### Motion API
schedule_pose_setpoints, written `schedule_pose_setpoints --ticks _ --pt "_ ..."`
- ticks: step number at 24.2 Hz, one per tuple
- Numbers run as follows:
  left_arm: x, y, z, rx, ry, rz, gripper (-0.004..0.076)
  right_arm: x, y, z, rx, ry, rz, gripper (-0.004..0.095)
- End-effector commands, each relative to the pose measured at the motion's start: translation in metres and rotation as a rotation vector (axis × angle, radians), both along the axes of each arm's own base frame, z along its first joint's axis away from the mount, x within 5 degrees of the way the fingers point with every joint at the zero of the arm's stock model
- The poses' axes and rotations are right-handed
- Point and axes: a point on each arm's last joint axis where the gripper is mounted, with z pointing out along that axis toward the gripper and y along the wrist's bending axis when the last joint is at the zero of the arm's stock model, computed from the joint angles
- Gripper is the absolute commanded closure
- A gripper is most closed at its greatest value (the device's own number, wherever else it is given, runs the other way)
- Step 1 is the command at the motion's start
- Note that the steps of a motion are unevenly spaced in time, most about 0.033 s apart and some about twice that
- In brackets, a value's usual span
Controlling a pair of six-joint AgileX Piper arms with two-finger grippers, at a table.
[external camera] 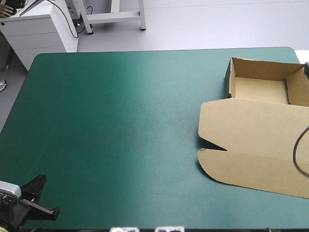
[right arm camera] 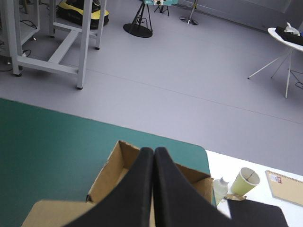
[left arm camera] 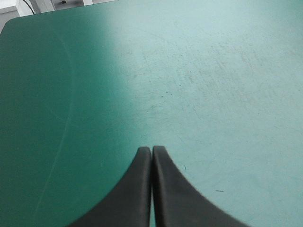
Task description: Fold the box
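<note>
Box (external camera: pixel 256 89), walls up and lid (external camera: pixel 251 130) flat, lies at the table's (external camera: pixel 120 121) far right corner. We have both grippers closed, empty: left gripper (left arm camera: pixel 151 149) at the table's near left, right gripper (right arm camera: pixel 154 150) above its far right. A blunt nudge could slide the box off the table.

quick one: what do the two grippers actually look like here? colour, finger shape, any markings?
Both match. The left gripper and right gripper each have two broad black fingers, curved like fins, wide at the base and tapering to a rounded tip. Surfaces look smooth and matte; no markings or labels show on them.
</note>
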Motion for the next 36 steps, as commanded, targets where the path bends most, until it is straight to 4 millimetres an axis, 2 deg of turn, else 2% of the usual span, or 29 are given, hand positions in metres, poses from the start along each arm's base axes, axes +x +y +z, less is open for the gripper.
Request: schedule_pose_setpoints --ticks 1,3,8,13,15,20,21,23,28,32,36 --pt "0.002 -0.001 0.013 -0.018 -0.086 -0.008 0.0732 -0.034 0.015 -0.024 0.003 -0.006 0.048 0.0924" --pt "0.003 -0.001 0.013 -0.019 -0.092 -0.009 0.0732 -0.052 0.025 -0.042 0.026 -0.022 0.085 0.0924" --pt "0.003 -0.001 0.014 -0.020 -0.094 -0.009 0.0732 -0.078 0.039 -0.103 0.074 -0.026 0.142 0.0924" --pt "0.003 -0.001 0.014 -0.023 -0.103 -0.010 0.0732 -0.080 0.041 -0.169 0.092 0.040 0.154 0.0924" --pt "0.003 -0.001 0.015 -0.024 -0.108 -0.011 0.0732 -0.082 0.042 -0.188 0.119 0.039 0.151 0.0924" --pt "0.003 -0.003 0.016 -0.041 -0.114 -0.021 0.0732 -0.079 0.045 -0.246 0.152 0.121 0.204 0.0924" --pt "0.003 -0.003 0.015 -0.040 -0.113 -0.021 0.0732 -0.080 0.046 -0.265 0.161 0.132 0.203 0.0924" --pt "0.003 -0.003 0.015 -0.039 -0.110 -0.021 0.0732 -0.083 0.046 -0.284 0.166 0.124 0.192 0.0924" --pt "0.006 -0.004 0.008 -0.037 -0.088 -0.020 0.0732 -0.092 0.048 -0.313 0.167 0.108 0.180 0.0924" --pt "0.013 -0.009 -0.009 -0.049 -0.038 -0.038 0.0732 -0.100 0.047 -0.314 0.156 0.062 0.143 0.0926" --pt "0.014 -0.011 -0.016 -0.048 -0.017 -0.042 0.0732 -0.100 0.047 -0.314 0.156 0.062 0.143 0.0926"
